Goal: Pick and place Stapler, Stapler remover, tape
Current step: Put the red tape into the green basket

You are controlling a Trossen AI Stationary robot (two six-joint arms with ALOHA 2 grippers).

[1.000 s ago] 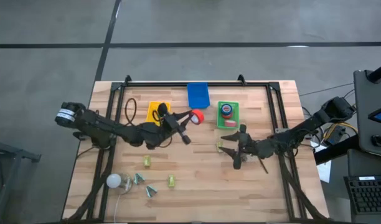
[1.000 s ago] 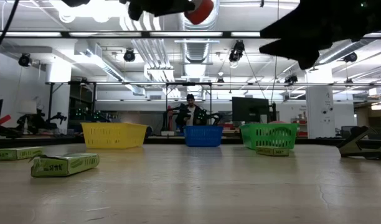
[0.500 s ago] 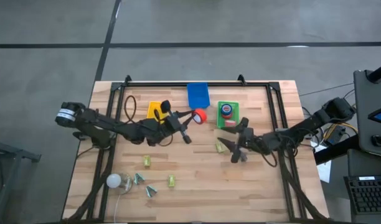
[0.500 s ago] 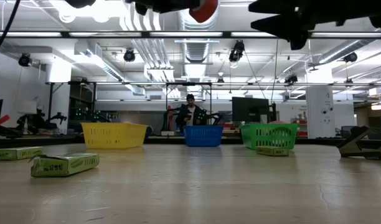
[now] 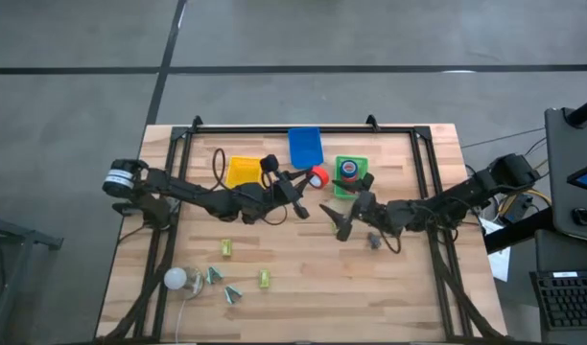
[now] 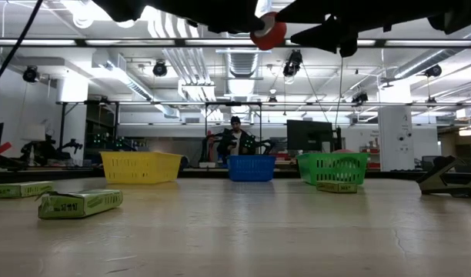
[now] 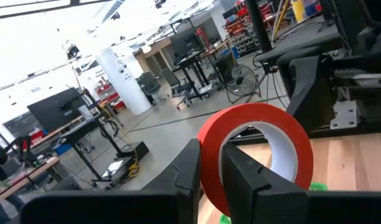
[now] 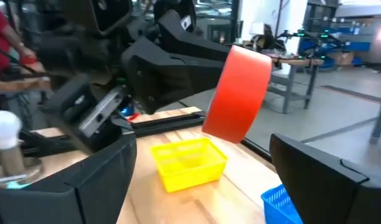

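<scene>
My left gripper (image 5: 308,179) carries a red tape roll (image 5: 319,176) with a pale core in the air, just left of the green tray (image 5: 363,165). In the low view the roll (image 6: 268,31) hangs high above the table. A blue roll (image 5: 349,170) and a red one (image 5: 355,190) lie in the green tray. My right gripper (image 5: 334,220) is open and empty, just near of the held roll, and its wrist view looks at that roll (image 8: 243,93). A dark wedge-shaped thing (image 6: 443,177), perhaps the stapler, rests on the table. My left gripper (image 7: 212,158) holds the red roll by its ring wall (image 7: 210,155), one finger (image 7: 246,177) inside the hole and the other (image 7: 187,168) outside. The fingers come from the table's left. The roll is lifted clear of the table.
A yellow tray (image 5: 244,171) and a blue tray (image 5: 305,147) stand left of the green one along the far side. Small green boxes (image 5: 224,249) (image 5: 263,278), a white bulb-like thing (image 5: 174,279) and small bits (image 5: 228,292) lie near the near-left corner. A grey item (image 5: 373,240) lies under my right arm.
My left gripper has carried the red roll toward the table's right, closer to the green tray, with the arm stretching out. My right gripper has moved toward the table's left and far side, toward the held roll.
</scene>
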